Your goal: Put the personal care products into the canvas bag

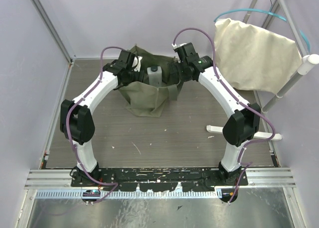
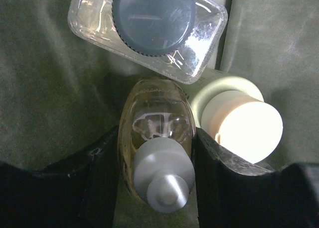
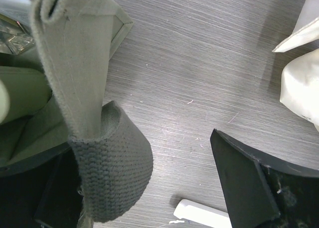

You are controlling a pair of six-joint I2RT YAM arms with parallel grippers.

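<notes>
Amber bottle (image 2: 155,133) is sitting clamped in the left end effector (image 2: 157,156) inside the canvas bag (image 2: 50,88), beside the clear bottle (image 2: 149,29) and yellow-green bottle (image 2: 241,123). Right end effector (image 3: 149,183) is gaping at the bag's rim. Release is looking like the remaining step; a fourth isn't showing.

Grey wood-grain table (image 1: 149,138) under olive canvas bag (image 1: 149,101), white bar (image 1: 215,129)
</notes>
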